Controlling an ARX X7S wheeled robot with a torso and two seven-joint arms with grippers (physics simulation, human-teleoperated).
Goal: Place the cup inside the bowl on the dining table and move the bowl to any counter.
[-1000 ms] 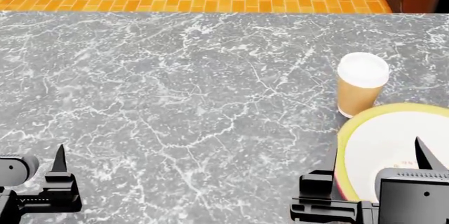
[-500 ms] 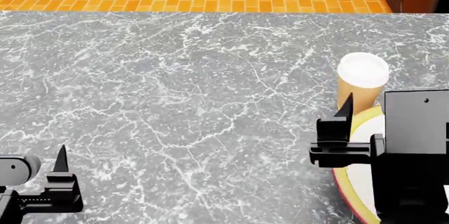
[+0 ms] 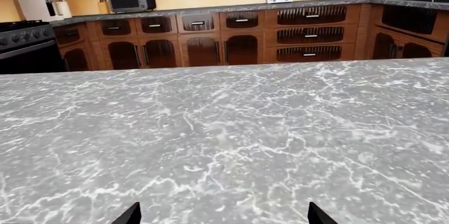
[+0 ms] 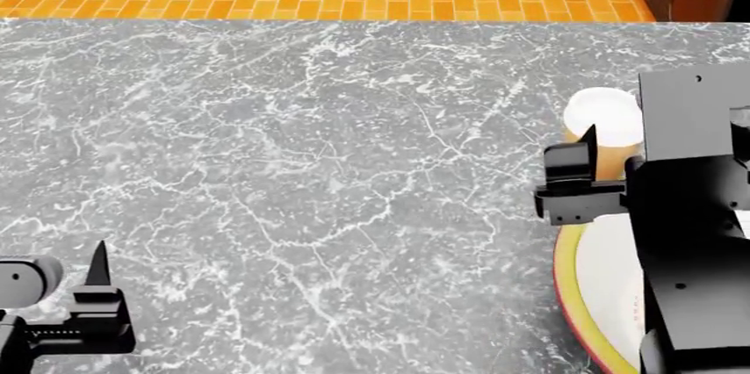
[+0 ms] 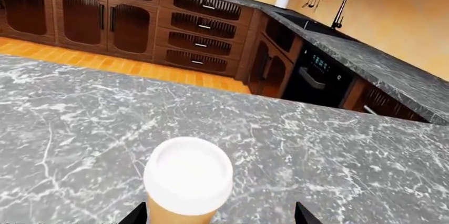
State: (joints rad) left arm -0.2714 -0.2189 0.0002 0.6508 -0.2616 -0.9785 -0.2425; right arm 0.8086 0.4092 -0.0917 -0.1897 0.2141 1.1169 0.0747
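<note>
we have the right gripper (image 5: 218, 214) spread wide with the paper coffee cup (image 5: 188, 182) just ahead of its fingertips, not yet gripped. the cup stands upright on the desk (image 4: 293, 181), just beside the bowl (image 4: 586, 286), so nothing is done: cup into bowl, then bowl to a counter (image 5: 371, 58). our left gripper (image 3: 223, 214) hangs released, well apart.

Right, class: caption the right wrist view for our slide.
Open right gripper lined up on the lidded cup standing on the dining table.
</note>
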